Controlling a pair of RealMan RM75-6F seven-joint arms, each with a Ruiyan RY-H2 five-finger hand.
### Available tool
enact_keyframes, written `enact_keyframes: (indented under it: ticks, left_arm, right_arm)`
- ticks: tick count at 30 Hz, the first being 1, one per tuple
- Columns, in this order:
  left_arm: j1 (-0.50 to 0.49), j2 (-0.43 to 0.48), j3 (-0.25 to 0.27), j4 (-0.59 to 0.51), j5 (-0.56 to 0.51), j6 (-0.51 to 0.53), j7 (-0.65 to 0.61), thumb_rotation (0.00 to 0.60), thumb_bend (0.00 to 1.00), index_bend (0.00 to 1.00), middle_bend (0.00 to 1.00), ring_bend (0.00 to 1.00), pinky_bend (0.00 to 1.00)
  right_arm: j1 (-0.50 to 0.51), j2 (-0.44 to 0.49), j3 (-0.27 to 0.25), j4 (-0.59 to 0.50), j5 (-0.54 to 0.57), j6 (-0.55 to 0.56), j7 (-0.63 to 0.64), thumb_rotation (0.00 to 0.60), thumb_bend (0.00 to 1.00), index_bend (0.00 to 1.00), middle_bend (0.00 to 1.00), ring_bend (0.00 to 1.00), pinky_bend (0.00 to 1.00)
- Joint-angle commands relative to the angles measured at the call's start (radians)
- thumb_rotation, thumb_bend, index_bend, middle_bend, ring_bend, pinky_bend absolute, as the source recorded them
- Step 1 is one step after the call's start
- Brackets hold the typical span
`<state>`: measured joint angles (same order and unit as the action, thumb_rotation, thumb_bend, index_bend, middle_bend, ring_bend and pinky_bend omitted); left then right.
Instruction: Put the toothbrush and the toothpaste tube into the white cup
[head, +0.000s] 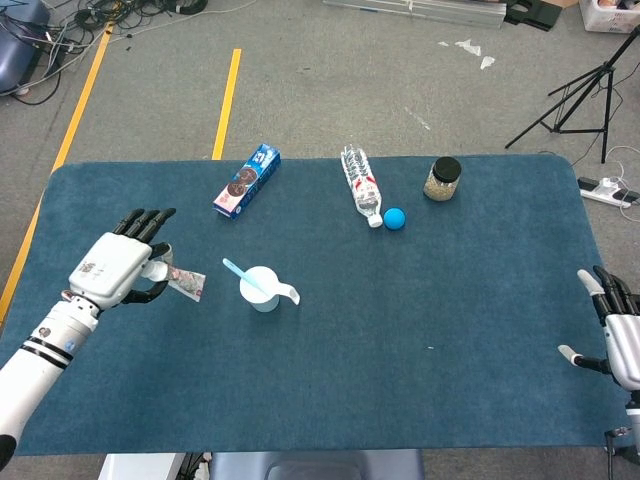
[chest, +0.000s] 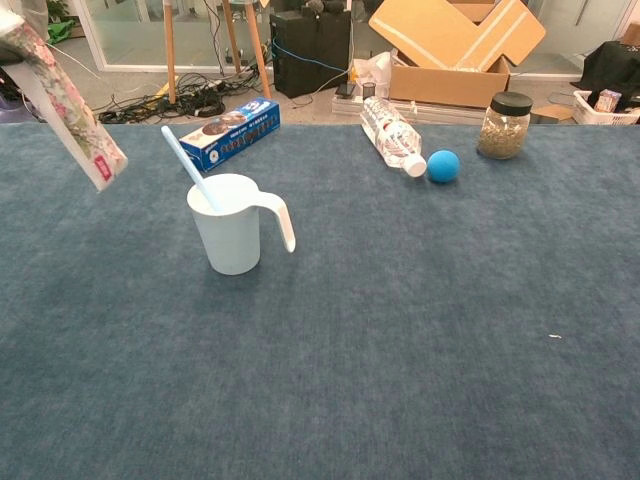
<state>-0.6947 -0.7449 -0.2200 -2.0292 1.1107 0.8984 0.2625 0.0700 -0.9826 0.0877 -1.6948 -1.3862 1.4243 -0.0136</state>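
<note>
The toothbrush (head: 238, 271) already stands in the white cup (head: 261, 289), its handle leaning out over the rim on the side away from the cup's handle, so 1 of the 2 items looks done. The toothpaste tube (chest: 66, 106) is off the tabletop (head: 420, 300), held in the air just left of the cup by the left robot hand (head: 118, 268), its free end tilted down toward the cup. What seems left is carrying the tube over the rim and dropping it in. The right robot hand (head: 617, 330) holds nothing, fingers apart, at the tabletop's right edge, well away from the cup.
</note>
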Motion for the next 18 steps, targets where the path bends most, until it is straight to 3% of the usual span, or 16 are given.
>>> enact_keyframes:
  ticks: [1, 18]
  left_arm:
    - [-0.014, -0.005, -0.001, -0.009, 0.0, -0.014, 0.002, 0.6, 0.38, 0.71, 0.0, 0.0, 0.0]
    - [-0.106, -0.079, -0.03, -0.008, -0.058, -0.06, -0.021, 0.6, 0.38, 0.71, 0.0, 0.0, 0.0]
  right_arm:
    - [0.0, 0.0, 0.0, 0.0, 0.0, -0.001, 0.001, 0.6, 0.0, 0.03, 0.04, 0.06, 0.5]
    - [-0.002, 0.006, 0.003, 0.002, 0.0, 0.001, 0.015, 0.6, 0.0, 0.03, 0.04, 0.06, 0.5]
